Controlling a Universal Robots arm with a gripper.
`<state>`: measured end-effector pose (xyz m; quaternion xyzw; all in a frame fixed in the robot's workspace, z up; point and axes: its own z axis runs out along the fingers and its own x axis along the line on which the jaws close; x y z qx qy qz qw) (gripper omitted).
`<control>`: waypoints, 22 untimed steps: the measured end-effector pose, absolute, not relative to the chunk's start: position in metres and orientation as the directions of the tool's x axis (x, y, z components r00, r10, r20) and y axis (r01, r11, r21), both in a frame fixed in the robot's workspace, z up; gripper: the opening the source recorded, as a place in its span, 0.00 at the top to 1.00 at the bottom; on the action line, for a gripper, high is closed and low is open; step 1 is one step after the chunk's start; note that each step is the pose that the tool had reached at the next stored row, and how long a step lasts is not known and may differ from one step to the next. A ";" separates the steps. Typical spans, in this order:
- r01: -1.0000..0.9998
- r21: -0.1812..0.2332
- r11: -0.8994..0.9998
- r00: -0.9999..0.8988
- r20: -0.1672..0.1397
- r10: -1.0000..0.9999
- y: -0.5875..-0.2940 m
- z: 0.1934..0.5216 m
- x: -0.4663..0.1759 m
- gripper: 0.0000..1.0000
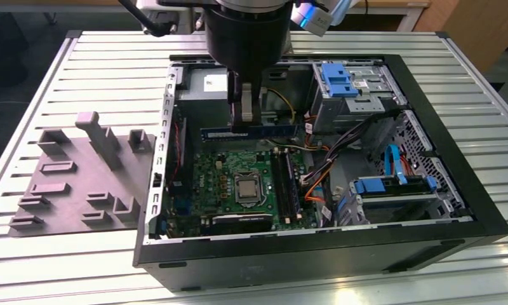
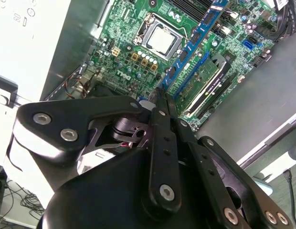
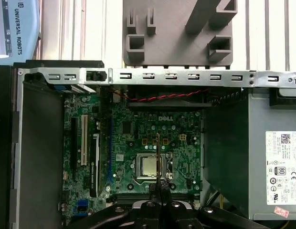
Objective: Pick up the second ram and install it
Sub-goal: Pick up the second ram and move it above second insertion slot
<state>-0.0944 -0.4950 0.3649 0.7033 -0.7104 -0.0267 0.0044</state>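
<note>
Blue-green board in the pincer: the second ram (image 1: 271, 132) is up in the air over the open computer case (image 1: 322, 254).

From the exterior view I've got the gripper (image 1: 244, 119) coming straight down from the arm, its two fingers pressed together on the stick near its middle. The stick lies level, above the motherboard (image 1: 224, 175) and clear of it. In the second wrist view the fingertips (image 2: 160, 95) pinch the middle and half the ram (image 2: 193, 40) runs away from them, black chips in a row, over the long slots. Another green module (image 2: 206, 76) sits down in a slot beside it. In the first wrist view I see the stick (image 3: 158, 152) edge-on over the processor socket (image 3: 150, 166). The grey moulded tray (image 1: 76, 184) rests on the slatted table (image 1: 68, 273) just beside the case.
</note>
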 end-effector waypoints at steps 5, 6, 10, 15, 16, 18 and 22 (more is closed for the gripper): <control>-0.999 0.044 0.009 -0.011 -0.031 -0.999 -0.495 0.364 -0.094 0.89; -0.999 0.044 0.009 -0.011 -0.032 -0.999 -0.495 0.364 -0.094 0.89; -0.999 0.044 0.009 -0.011 -0.031 -0.999 -0.495 0.363 -0.094 0.89; -0.999 0.044 0.009 -0.011 -0.031 -0.999 -0.495 0.362 -0.094 0.89; -0.999 0.044 0.009 -0.011 -0.031 -0.999 -0.495 0.361 -0.094 0.89; -0.999 0.044 0.009 -0.011 -0.031 -0.999 -0.495 0.361 -0.094 0.89; -0.999 0.044 0.009 -0.011 -0.031 -0.999 -0.495 0.359 -0.094 0.89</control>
